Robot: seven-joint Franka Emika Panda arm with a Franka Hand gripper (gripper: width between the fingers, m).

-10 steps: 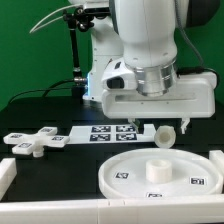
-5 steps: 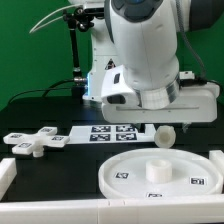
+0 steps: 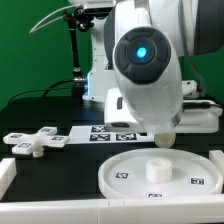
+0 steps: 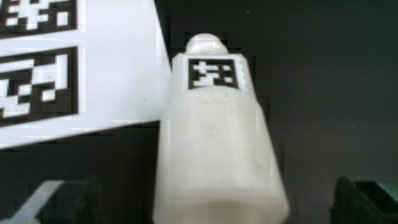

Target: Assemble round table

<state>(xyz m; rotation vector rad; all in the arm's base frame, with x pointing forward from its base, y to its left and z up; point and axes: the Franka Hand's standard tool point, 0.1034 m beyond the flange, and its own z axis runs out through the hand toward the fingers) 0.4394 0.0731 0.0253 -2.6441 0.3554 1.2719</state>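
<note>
Astride the leg [image 4: 217,150], jaws wide apart

On the black table [image 3: 70,165], the cross-shaped foot piece [image 3: 35,142] is seen at 9 o'clock, the marker board [image 3: 105,133] centrally, and the rimmed round disc [image 3: 160,172] at 5 o'clock. The cylinder leg [image 4: 214,140] is laid at the board's edge.

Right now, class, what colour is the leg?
Leg: white, with a black-and-white tag; clearest in wrist view.

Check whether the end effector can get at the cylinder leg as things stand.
Probably yes. In the wrist view the cylinder leg lies between the open fingers of the end effector, with nothing over it; the marker board alongside lies flat.
</note>
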